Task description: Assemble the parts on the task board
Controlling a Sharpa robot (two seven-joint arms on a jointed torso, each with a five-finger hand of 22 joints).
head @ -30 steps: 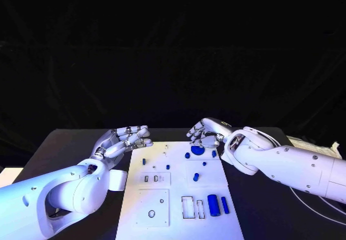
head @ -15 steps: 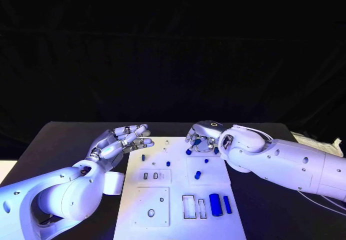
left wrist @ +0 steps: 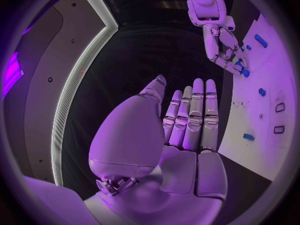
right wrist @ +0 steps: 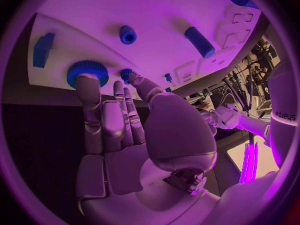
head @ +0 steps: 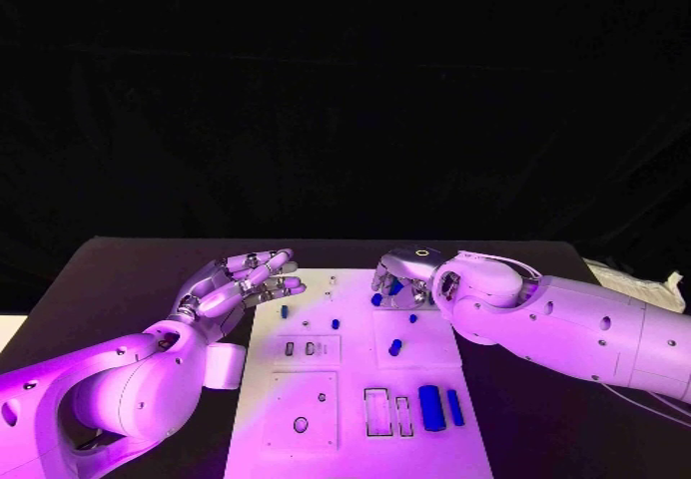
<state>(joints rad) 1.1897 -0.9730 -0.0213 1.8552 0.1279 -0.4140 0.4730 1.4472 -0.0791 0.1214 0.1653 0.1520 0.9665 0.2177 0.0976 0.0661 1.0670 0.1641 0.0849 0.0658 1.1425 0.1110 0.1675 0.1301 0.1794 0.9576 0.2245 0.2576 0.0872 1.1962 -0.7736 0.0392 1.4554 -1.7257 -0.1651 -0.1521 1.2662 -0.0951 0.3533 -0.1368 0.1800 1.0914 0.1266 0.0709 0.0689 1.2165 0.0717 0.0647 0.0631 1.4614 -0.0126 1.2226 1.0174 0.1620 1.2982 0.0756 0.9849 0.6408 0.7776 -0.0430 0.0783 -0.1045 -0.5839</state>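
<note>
Your right hand (head: 401, 276) is over the board's (head: 345, 419) far end, fingers curled, one fingertip (right wrist: 87, 81) on the ridged blue gear (right wrist: 87, 71); you're gripping nothing. Beside it stands a small peg (right wrist: 127, 34), a cylinder (right wrist: 199, 41) farther along. Your left hand (head: 242, 282) hovers by the board's left edge, fingers apart, holding nothing.
</note>
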